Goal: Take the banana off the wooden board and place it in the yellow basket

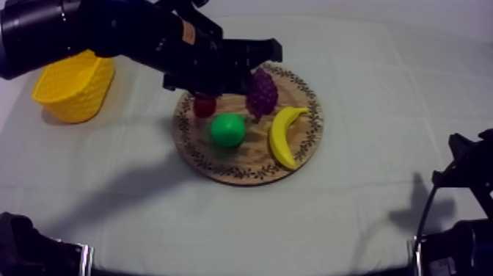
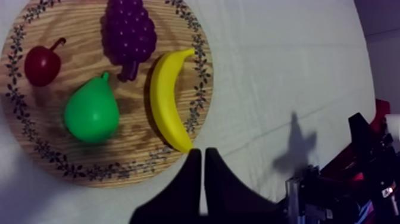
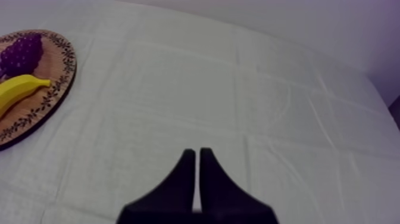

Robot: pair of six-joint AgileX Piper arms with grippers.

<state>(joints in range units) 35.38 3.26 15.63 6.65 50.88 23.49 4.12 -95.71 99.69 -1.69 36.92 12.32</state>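
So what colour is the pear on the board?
Bright green. The pear shows best in the left wrist view, beside the banana on the wooden board.

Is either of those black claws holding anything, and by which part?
Nothing is held. The left gripper is shut empty high above the wooden board; the right gripper is shut empty over bare cloth.

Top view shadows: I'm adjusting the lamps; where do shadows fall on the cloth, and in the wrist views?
Top view: the left arm throws a soft, broad shadow on the cloth beside the wooden board, a smaller one near the right arm. Left wrist view: a spiky shadow on the cloth beside the board. Right wrist view: evenly lit, no glare.
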